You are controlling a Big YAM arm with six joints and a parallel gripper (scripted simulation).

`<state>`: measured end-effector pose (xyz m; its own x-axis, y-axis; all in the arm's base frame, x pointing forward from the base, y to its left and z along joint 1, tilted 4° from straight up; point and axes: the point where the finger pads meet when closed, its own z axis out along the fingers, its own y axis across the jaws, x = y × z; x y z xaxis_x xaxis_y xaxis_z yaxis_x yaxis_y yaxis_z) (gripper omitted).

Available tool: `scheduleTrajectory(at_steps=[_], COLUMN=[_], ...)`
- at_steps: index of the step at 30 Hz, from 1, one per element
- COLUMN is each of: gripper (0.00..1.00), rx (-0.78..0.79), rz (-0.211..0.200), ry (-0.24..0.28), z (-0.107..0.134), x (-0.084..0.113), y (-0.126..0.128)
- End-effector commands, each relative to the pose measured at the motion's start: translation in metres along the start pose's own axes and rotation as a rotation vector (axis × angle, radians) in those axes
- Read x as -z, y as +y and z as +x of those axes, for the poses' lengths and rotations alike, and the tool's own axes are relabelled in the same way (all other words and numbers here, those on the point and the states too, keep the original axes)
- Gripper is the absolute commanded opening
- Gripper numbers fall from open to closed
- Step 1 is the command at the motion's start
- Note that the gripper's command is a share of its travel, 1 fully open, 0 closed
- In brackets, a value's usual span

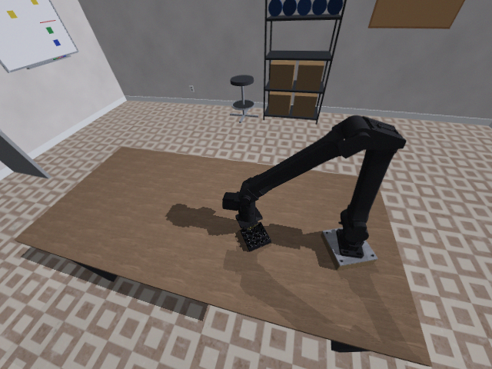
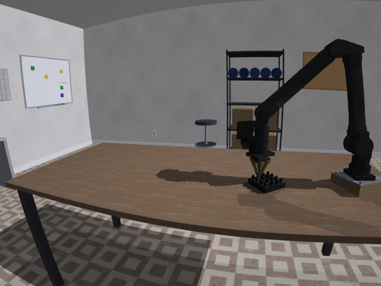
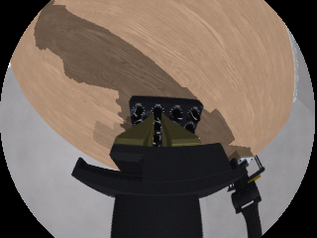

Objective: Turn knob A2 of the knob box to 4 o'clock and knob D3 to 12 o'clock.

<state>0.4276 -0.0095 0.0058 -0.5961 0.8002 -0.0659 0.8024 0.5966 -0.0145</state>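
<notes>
The black knob box (image 1: 260,245) (image 2: 275,187) (image 3: 167,100) stands flat on the brown table. Its short black knobs have white marks; the printed names and the socket are too small to make out. My gripper (image 1: 249,227) (image 2: 259,176) (image 3: 158,117) points straight down and its yellowish fingers are nearly together on one knob (image 3: 158,109). That knob is second from the left in the edge row at the top of the wrist view. I cannot tell its name or where its line points. The fingers hide part of it and of the rows behind.
Neighbouring knobs (image 3: 139,110) (image 3: 176,112) stand close on both sides of the fingers. The arm's base plate (image 1: 345,264) (image 2: 344,178) is right of the box in the top and exterior views. The arm's shadow lies across the box and the table (image 1: 138,254) (image 2: 138,190).
</notes>
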Motion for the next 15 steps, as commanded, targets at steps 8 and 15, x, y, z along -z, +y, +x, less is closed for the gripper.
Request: scheduleTrajectory(at_steps=[8,15], gripper=[0.07,0.07], rx=[-0.078,-0.083], rz=[-0.003,-0.003], ry=[-0.014,-0.014], z=[-0.0083,-0.0083], x=[-0.0012,-0.0012], y=[-0.0015,-0.0015])
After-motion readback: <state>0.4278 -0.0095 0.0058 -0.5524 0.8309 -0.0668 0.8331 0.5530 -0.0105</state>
